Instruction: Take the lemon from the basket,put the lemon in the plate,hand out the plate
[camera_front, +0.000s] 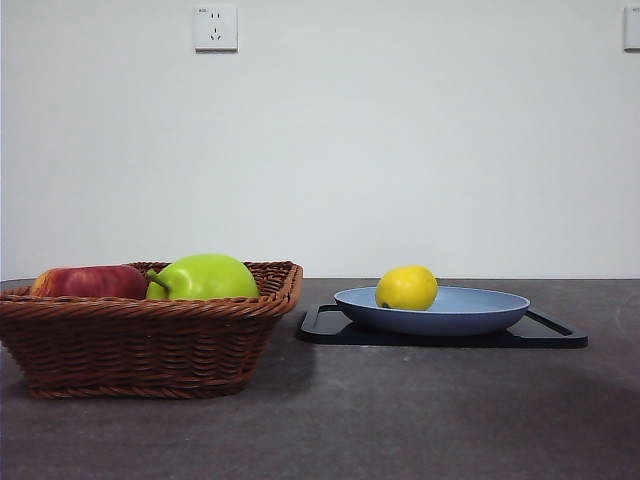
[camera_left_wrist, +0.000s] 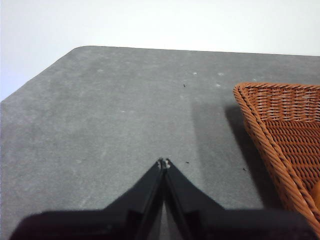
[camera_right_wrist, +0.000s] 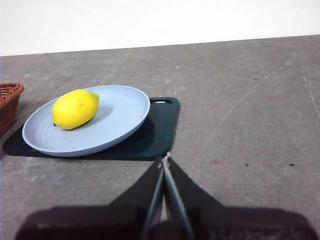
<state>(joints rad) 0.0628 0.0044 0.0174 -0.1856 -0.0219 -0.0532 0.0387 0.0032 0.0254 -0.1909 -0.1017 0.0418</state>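
Note:
The yellow lemon (camera_front: 406, 288) (camera_right_wrist: 75, 108) lies in the light blue plate (camera_front: 470, 312) (camera_right_wrist: 122, 112), toward the side nearest the basket. The brown wicker basket (camera_front: 150, 345) (camera_left_wrist: 287, 130) (camera_right_wrist: 9, 100) stands beside the plate. My right gripper (camera_right_wrist: 164, 158) is shut and holds nothing, hovering over bare table a short way from the plate. My left gripper (camera_left_wrist: 163, 162) is shut and empty too, over bare table next to the basket's rim. Neither arm shows in the front view.
The plate rests on a flat black tray (camera_front: 545, 335) (camera_right_wrist: 155, 132). A red apple (camera_front: 88, 282) and a larger green fruit (camera_front: 205, 277) lie in the basket. A white wall with a socket (camera_front: 215, 27) stands behind the grey table (camera_front: 430, 410).

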